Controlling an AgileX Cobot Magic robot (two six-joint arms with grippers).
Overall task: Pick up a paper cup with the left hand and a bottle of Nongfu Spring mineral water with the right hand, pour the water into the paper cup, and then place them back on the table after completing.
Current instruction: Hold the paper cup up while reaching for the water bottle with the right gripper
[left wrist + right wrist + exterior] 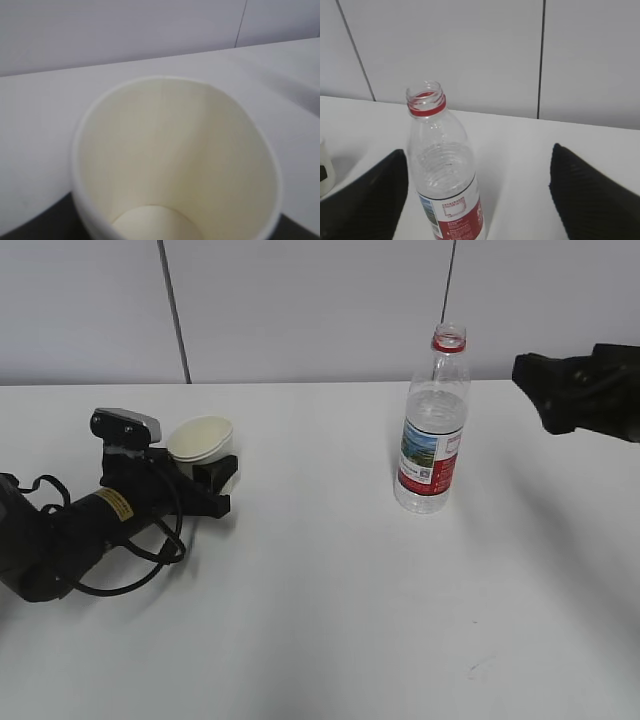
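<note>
A white paper cup stands at the left of the table, empty inside in the left wrist view. My left gripper, on the yellow-labelled arm, is shut on the cup low on its sides. Dark fingers show under the rim. The Nongfu Spring bottle stands upright and uncapped with a red neck ring, holding clear water. My right gripper is open and empty, to the right of the bottle and apart from it. In the right wrist view the bottle is near the left finger.
A grey panelled wall runs behind the table's far edge. A small dark scuff mark lies on the tabletop near the front right. The left arm's cables loop on the table beside it.
</note>
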